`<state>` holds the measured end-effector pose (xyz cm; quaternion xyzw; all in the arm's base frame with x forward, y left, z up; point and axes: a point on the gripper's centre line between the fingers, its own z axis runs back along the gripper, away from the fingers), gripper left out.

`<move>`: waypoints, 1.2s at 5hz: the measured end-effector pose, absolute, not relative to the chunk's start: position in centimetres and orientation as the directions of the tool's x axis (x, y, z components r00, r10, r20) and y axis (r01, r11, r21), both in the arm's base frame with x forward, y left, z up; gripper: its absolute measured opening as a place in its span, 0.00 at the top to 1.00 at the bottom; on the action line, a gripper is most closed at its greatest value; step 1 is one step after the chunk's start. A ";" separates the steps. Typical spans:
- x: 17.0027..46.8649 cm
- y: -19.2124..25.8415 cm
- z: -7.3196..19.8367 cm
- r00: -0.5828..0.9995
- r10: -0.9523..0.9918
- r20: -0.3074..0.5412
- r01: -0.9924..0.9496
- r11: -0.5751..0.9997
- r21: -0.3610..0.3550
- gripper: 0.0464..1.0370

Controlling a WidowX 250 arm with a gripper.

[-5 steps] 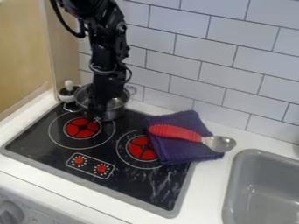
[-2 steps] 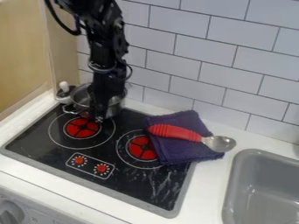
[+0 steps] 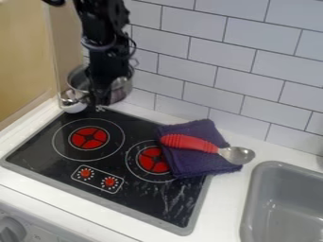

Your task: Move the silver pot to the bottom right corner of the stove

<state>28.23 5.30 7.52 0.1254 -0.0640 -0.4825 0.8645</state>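
Silver round metal pot [image 3: 119, 90] up nr flat black stove's [image 3: 38, 151] back L corner, black 2-finger gripper [image 3: 99, 100] clamped on it; red-handled metal spoon [image 3: 189, 143] atop purple cloth [image 3: 192, 165].

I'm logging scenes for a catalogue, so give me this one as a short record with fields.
Pot: silver pot, at the back left of the stove, near the tiled wall
Gripper: gripper, at the pot's near side
Burners: two red ones, left and right
Knobs: two red knobs, near the stove's front edge
Towel: purple towel, overlapping the stove's right side
Spoon: red-handled spoon, across the towel
Sink: grey sink, right of the stove
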 end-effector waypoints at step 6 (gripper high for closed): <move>18.0 -7.3 4.7 0.054 -0.998 -0.010 0.970 0.050 0.239 0.99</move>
